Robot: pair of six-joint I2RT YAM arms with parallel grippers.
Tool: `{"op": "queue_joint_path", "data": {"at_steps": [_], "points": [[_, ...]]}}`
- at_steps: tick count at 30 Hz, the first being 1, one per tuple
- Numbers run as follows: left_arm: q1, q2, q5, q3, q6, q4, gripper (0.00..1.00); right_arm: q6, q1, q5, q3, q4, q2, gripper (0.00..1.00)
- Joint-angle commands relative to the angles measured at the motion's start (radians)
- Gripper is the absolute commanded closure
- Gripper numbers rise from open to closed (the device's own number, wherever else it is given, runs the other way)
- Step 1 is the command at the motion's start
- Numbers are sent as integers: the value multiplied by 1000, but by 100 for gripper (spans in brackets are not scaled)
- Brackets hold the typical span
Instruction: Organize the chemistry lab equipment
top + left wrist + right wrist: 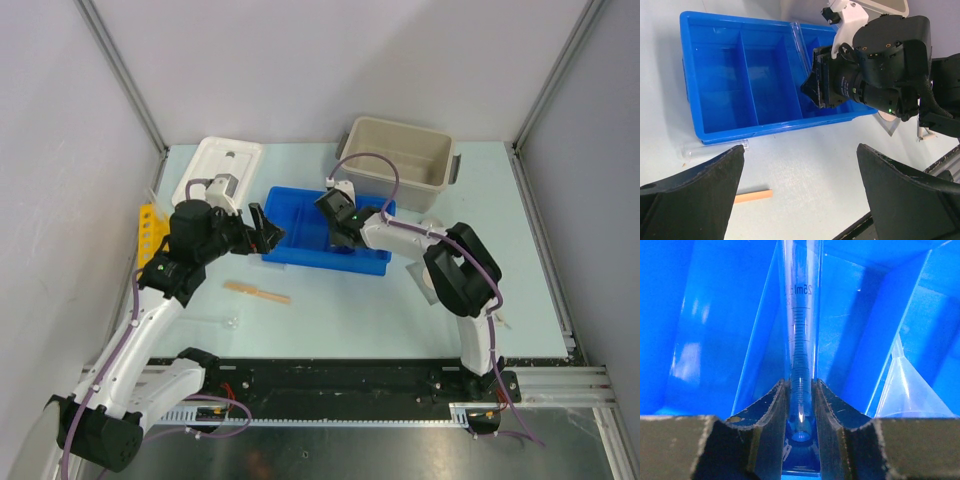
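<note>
The right gripper [800,395] is clamped on a graduated glass tube [801,315], held low inside the blue tray [770,131] and aligned with a divider, evidently to lay it flat. The left gripper [800,195] hangs jaws apart near a loose glass tube [715,148], free to take it

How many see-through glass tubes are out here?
2. A marked tube is gripped in the right pincer at the blue tray; a plain tube lies on the table beside it. More may be hidden.
</note>
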Motion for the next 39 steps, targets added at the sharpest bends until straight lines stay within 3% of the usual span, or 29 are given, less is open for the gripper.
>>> {"op": "queue_joint_path", "data": {"at_steps": [1,19,31,39], "points": [[-1,-2,11,8,1,22,1,-15,-4,-1,3,-36,-30,69],[-1,-1,8,8,1,22,1,-28,-15,-16,22,-63,-80,58],[-1,7,5,7,0,23,0,-27,-19,-114,41,-151,-306,58],[-2,8,1,6,-1,22,0,83,-15,-18,-57,-257,-476,58]]}}
